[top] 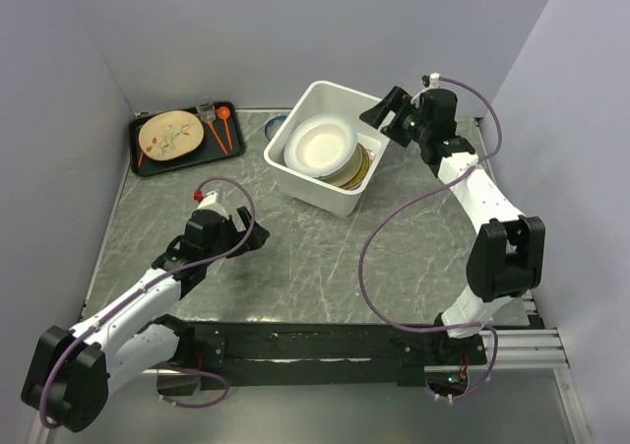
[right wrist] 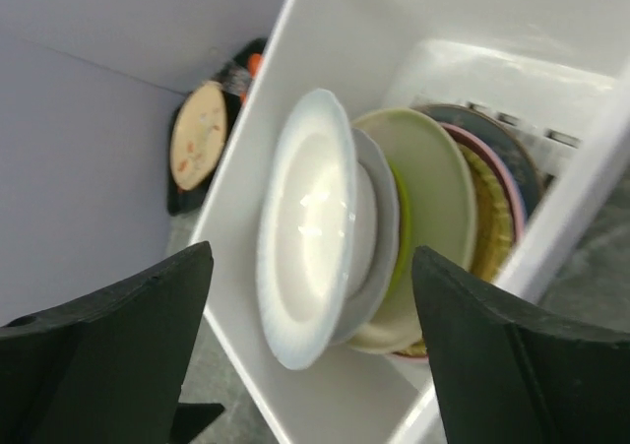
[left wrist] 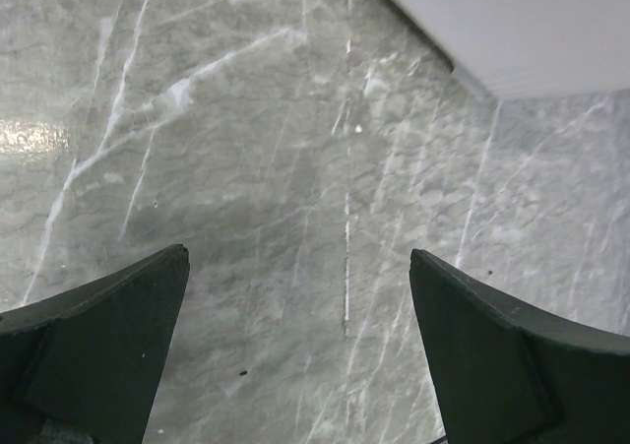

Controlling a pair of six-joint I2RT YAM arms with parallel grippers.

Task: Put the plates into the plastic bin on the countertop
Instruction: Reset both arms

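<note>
**Plates (top: 320, 149) stacked inside the plastic bin (top: 295, 183), both grippers empty**

At 10 o'clock on the bench (top: 295, 267), hard against the back corner, lies a flat black tray (top: 143, 163). It carries a cream plate with a twig pattern (top: 169, 135) and orange utensils (top: 226, 129) along its right side. The bench is dark grey-green stone-look with thin white veins and a soft glare patch in the left wrist view. Plain pale lilac walls (top: 246, 31) close it in on the left, back and right.

At about 8 o'clock the left gripper (top: 254, 235) hangs low over bare bench, its fingers spread wide with nothing between them. Its own camera shows only veined surface in the gap, with the plastic bin's white wall crossing at 1 o'clock.

A small dark-blue-rimmed dish (top: 277, 124) peeks out just behind the bin's left corner.

The bin stands between 12 and 1 o'clock, turned at an angle to the bench edges. All the plates inside it are in one stack, with a white ribbed-rim plate on top. Under it the right wrist view shows lime green, cream, pink, woven yellow and a dark grey one at the bottom. The stack sits toward the bin's front.

At 2 o'clock the right gripper (top: 379, 119) hovers over the bin's right rim. Its fingers stand apart and hold nothing, clear of the top plate.
</note>
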